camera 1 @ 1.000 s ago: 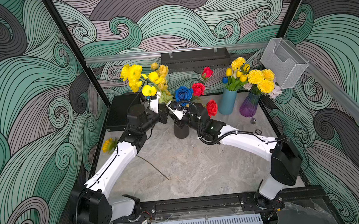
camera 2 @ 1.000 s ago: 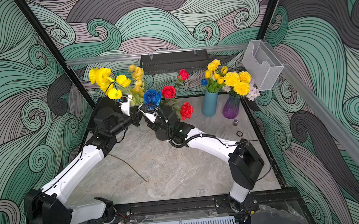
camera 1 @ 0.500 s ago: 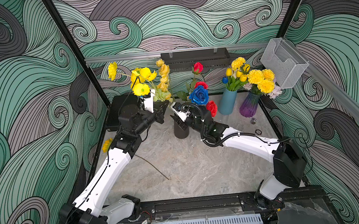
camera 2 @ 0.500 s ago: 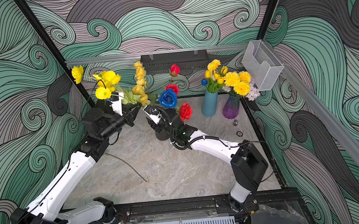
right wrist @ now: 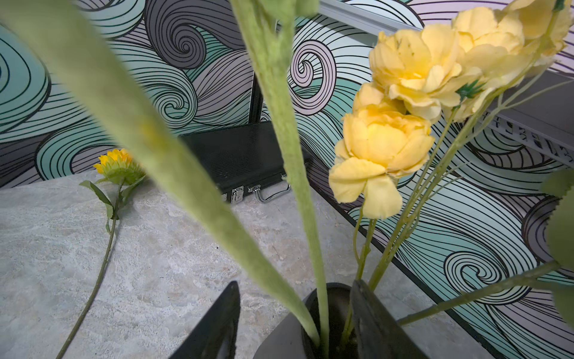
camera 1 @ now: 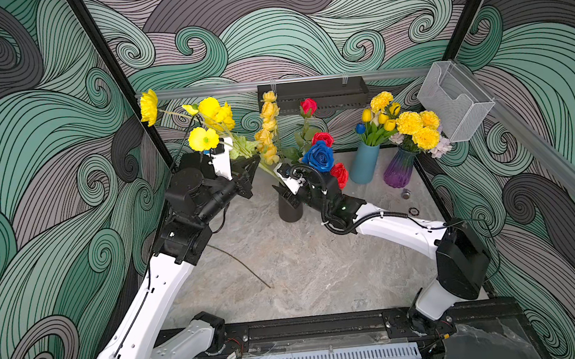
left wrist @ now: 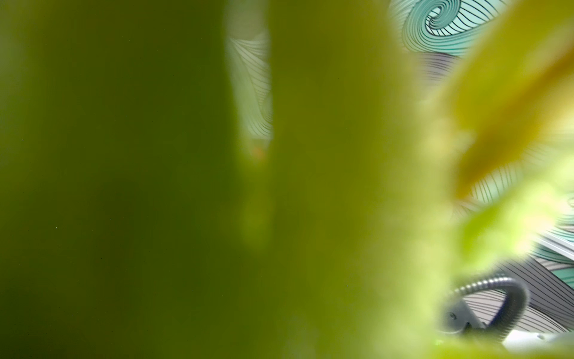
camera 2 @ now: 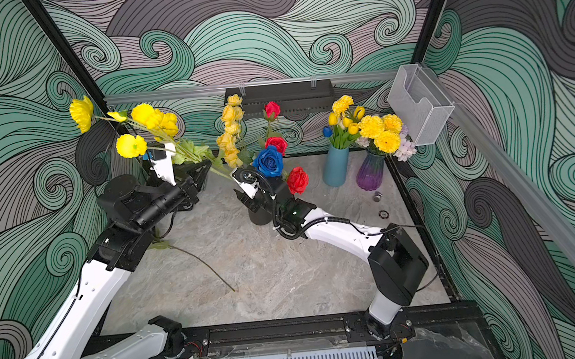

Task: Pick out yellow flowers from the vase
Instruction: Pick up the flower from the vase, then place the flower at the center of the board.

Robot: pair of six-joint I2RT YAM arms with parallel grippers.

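Presently left end effector clamps stems of ruffled yellow poppies, apparently to pull them from black cylindrical vase; right end effector gapes at its rim.

Top views: bright, even, diffuse light, only faint soft shadows on the desk, focus sharp from desk to patterned wall. Left wrist view: nearly all smeared green-yellow blur, far out of focus, with only small patches of the wall sharp at one side. Right wrist view: well lit, pale yellow roses crisp, nearest green stems soft and blurred.
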